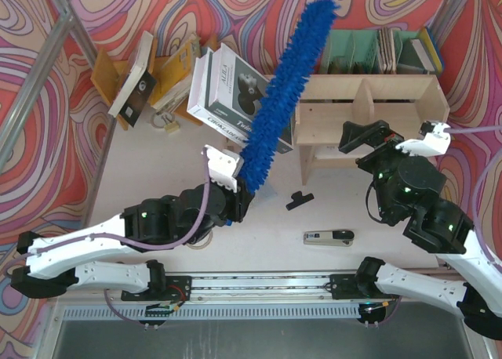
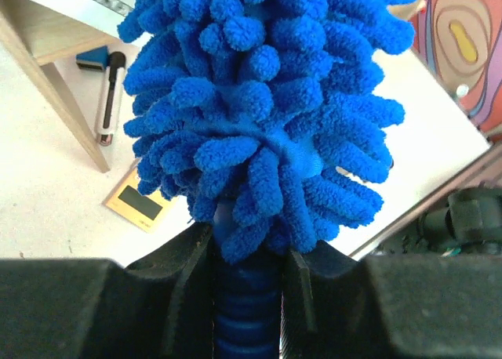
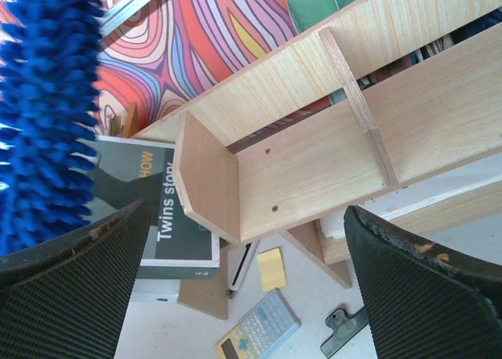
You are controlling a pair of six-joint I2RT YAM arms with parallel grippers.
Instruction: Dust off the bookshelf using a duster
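Left gripper [image 1: 238, 188], clamped on the duster [image 1: 282, 92] by its handle, slants it toward the table [image 1: 157, 159] far edge, just left of the bookshelf [image 1: 376, 100]; its wrist view shows a snug grip; right gripper [image 3: 247, 257] gapes empty at the shelves, so best sweep rightward, strands flat.

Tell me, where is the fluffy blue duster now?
In the top view the duster rises from the left gripper at mid-picture, slanting across a white book, just beside the left end of the bookshelf.
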